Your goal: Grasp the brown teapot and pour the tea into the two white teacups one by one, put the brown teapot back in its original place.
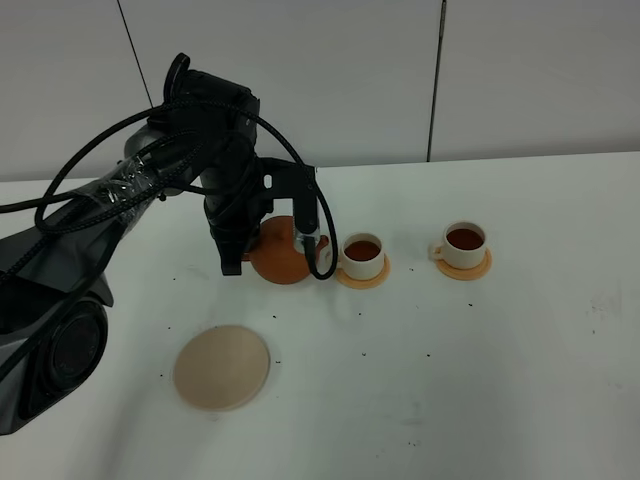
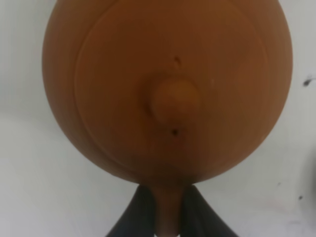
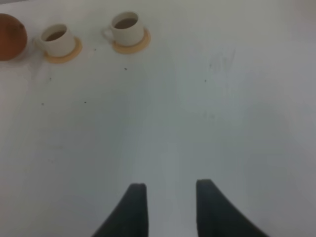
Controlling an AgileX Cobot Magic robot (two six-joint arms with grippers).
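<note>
Brown teapot (image 1: 278,256) hangs clamped by its handle in the left claw (image 2: 168,217), at nine o'clock of the nearer teacup (image 1: 363,256). Both cups look filled, so pouring seems done; next, carry it toward seven o'clock onto the beige coaster (image 1: 222,366). Right claw (image 3: 167,197) rests parted, holding nothing.

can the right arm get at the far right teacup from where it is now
Probably yes. The right gripper hangs open over bare table, and its wrist view shows nothing between it and that teacup. The left gripper is busy holding the brown teapot beside the other teacup, out of its way.
</note>
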